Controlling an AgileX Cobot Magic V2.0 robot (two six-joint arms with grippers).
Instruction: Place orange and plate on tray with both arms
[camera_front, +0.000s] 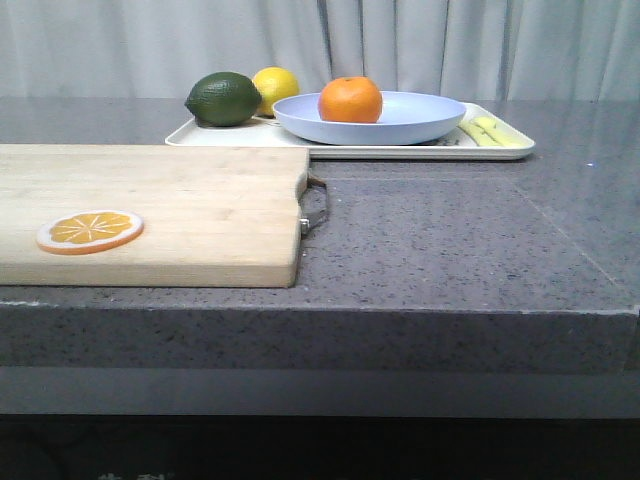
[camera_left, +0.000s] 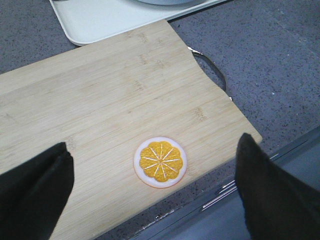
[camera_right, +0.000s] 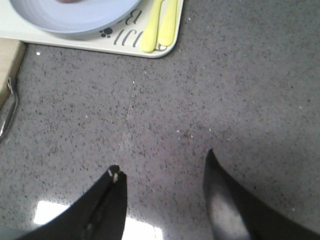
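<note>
The orange (camera_front: 350, 100) sits in the pale lavender-blue plate (camera_front: 420, 125), and the plate rests on the cream-white tray (camera_front: 500, 143) at the back of the table. No gripper shows in the front view. In the left wrist view my left gripper (camera_left: 152, 160) is open and empty, high above the near edge of the wooden cutting board (camera_left: 110, 100), with the flat orange slice (camera_left: 160, 161) between its fingers. In the right wrist view my right gripper (camera_right: 162, 167) is open and empty over bare grey counter, short of the tray (camera_right: 125, 45) and plate (camera_right: 75, 17).
A dark green lime (camera_front: 223, 99) and a yellow lemon (camera_front: 276, 88) sit on the tray's left part. Yellow cutlery (camera_front: 490, 131) lies on its right end. The cutting board (camera_front: 150, 210) with its metal handle (camera_front: 316, 205) covers the table's left front, the orange slice (camera_front: 90, 231) on it.
</note>
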